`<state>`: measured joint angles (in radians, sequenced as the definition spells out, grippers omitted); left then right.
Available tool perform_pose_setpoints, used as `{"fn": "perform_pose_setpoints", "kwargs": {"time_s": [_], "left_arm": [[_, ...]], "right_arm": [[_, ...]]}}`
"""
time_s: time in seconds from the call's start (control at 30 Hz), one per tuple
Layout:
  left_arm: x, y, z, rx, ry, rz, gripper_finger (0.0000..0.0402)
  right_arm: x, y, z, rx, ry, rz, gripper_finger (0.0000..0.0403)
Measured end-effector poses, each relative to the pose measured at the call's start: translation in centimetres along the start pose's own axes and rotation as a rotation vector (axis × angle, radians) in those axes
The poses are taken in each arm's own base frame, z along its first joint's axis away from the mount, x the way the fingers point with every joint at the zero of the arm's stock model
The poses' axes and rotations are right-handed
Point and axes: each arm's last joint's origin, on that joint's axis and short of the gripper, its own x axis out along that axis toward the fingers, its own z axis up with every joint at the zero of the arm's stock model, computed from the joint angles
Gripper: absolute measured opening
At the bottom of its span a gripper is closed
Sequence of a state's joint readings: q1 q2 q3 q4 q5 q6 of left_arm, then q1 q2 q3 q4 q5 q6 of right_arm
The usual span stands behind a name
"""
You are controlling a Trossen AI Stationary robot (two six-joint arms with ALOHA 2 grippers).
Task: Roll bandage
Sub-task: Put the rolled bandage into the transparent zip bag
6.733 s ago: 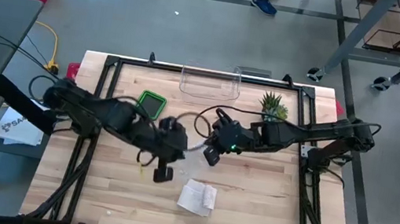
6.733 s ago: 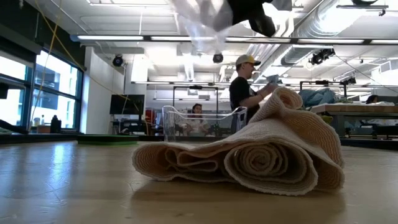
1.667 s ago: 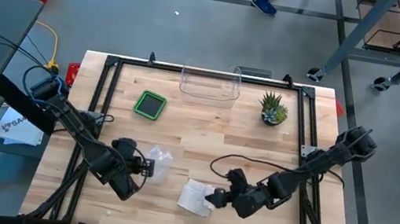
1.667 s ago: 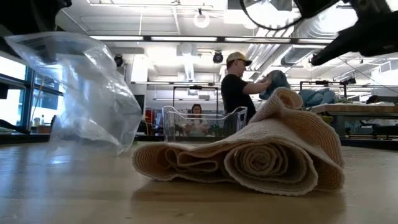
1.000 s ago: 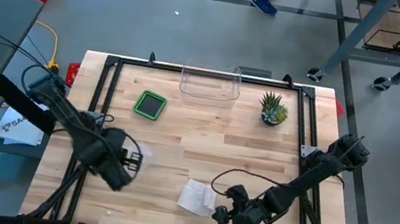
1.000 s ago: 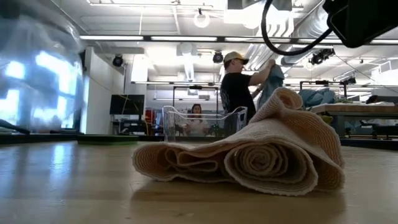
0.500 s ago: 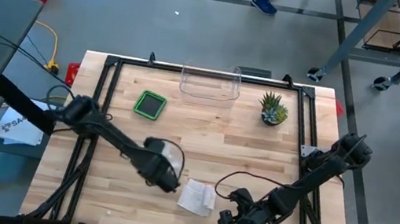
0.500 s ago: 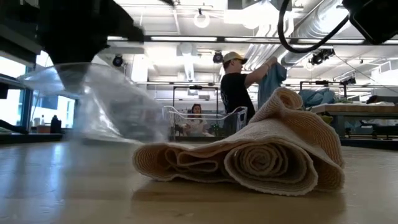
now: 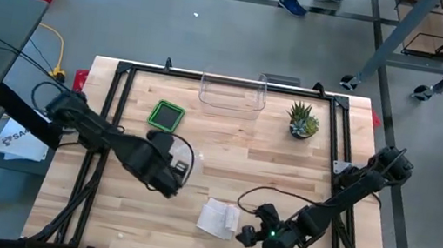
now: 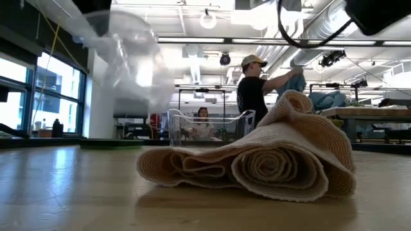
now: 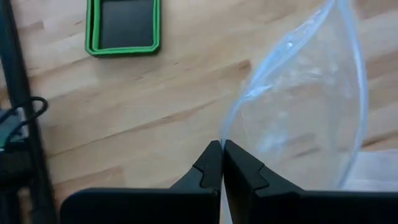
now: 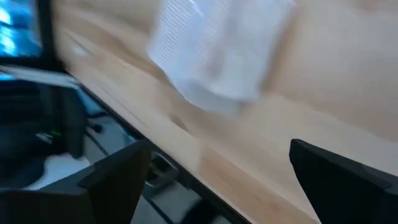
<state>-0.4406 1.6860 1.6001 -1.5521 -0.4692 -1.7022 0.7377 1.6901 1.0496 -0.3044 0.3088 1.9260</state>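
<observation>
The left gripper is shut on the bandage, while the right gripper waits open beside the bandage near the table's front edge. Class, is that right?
Not quite. The left gripper is shut on a clear plastic bag, not the bandage, as the left wrist view shows. The bandage lies loose on the table. The rest holds: the right gripper waits open beside the bandage near the front edge.

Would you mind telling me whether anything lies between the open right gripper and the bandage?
Nothing visible does. The right gripper sits open just right of the bandage, with only bare table between them.
</observation>
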Motion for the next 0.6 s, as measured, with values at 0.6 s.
{"fn": "perform_pose_setpoints", "kwargs": {"time_s": [0.6], "left_arm": [[1.3, -5.8, -0.5, -0.104, -0.100, -0.348, 0.0000]], "right_arm": [[-1.3, 6.9, 10.9, -0.051, -0.242, 0.393, 0.0374]]}}
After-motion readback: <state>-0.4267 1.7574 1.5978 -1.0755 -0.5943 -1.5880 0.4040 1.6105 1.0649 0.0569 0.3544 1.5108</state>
